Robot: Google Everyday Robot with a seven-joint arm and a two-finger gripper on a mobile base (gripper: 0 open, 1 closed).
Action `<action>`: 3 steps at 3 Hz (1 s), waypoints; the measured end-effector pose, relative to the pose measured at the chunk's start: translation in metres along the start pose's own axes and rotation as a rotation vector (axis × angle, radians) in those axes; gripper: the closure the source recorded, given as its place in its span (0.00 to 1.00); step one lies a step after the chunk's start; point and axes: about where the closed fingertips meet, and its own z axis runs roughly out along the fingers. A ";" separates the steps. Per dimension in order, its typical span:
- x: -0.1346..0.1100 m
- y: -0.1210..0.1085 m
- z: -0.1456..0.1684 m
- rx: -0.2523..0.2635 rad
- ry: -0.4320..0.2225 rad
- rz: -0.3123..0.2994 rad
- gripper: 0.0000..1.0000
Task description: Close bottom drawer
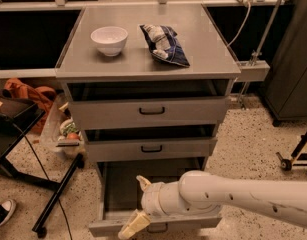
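I have the bottom drawer [120,186] pulled well out of the desk [203,59], its bare inside open to me and its front panel [105,229] low at the near edge of my view. The arm [233,199] reaches in from the right across the drawer's front. The end effector [139,204] sits at the left end of the arm, over the front of the drawer. Its fingers are spread apart with nothing between them: one points up over the drawer's inside, the other angles down across the top edge of the front panel. The black handle [157,230] just peeks out below the wrist. I read this as a stiff sheet-metal box on slides, not fragile and light enough with nothing visible inside, so it should roll back under a steady push, not a grip. The metal face is smooth, and a fingertip pressed at an angle could skate off it. I would rather lay the end effector flat against the panel near the middle, close by the handle. A push out at one end may rack the drawer and bind the slides. The middle drawer [150,148] and top drawer [152,111] are far less open, with dark gaps above them. A bowl [109,38] and a bag [164,44] rest on the desk top, so I want no hard slam at the end of travel.
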 end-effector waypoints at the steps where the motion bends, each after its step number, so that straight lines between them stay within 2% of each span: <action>1: 0.010 -0.015 0.029 0.012 -0.013 0.002 0.00; 2: 0.027 -0.033 0.090 0.021 -0.038 -0.017 0.00; 3: 0.040 -0.046 0.148 0.002 -0.093 -0.044 0.00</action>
